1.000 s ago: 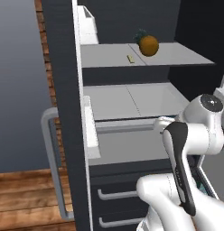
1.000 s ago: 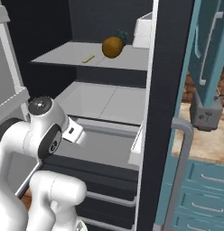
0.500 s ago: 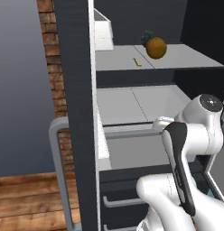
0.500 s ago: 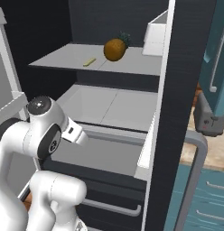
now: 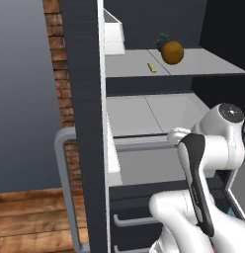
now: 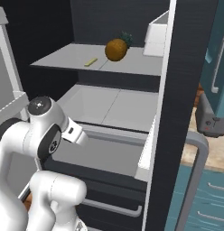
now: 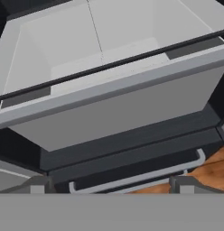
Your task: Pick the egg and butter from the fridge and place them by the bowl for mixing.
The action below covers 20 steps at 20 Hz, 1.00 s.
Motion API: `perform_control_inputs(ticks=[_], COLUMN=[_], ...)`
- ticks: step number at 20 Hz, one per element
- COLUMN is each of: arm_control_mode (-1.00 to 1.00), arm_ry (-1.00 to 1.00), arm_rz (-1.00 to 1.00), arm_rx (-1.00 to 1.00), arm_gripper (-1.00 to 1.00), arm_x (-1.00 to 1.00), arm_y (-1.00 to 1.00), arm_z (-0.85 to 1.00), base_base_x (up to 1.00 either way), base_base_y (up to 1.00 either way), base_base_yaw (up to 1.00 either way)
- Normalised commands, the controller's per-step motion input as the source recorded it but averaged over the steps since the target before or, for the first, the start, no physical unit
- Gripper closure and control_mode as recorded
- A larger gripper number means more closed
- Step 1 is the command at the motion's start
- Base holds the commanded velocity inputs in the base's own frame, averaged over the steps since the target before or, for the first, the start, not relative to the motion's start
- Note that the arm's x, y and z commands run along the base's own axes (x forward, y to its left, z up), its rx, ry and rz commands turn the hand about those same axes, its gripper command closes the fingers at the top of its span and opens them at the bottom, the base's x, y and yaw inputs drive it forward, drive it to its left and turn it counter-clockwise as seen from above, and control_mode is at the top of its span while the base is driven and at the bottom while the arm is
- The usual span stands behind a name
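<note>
Base has rolled closer to the fridge (image 5: 85, 99); butter (image 5: 152, 67) on upper shelf, egg not spotted, gripper (image 7: 109, 187) wide, empty.

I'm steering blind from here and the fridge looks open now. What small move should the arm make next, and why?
Probably raise the hand toward the upper shelf. The butter lies there beside the orange fruit, with the fridge door standing open, while the gripper, jaws wide and empty, points down at the lower drawers. I can't make out the egg in these views.
</note>
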Motion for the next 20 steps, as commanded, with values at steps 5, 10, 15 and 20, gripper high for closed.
perform_control_inputs(ticks=[5, 10, 15, 20], arm_control_mode=[-1.0, -1.0, -1.0, -1.0], arm_ry=[-0.13, -0.09, -0.02, 0.0], arm_rz=[0.03, 0.0, 0.0, 0.15], arm_rx=[-0.07, -0.2, -0.08, 0.0], arm_gripper=[-1.0, -1.0, -1.0, -1.0], arm_x=[0.0, 0.0, 0.02, 0.0], arm_y=[0.1, 0.1, 0.01, -0.03], arm_z=[0.44, 0.56, 0.63, 0.61], base_base_x=[0.0, 0.0, 0.0, 0.0], base_base_y=[0.0, 0.0, 0.0, 0.0], base_base_yaw=[0.0, 0.0, 0.0, 0.0])
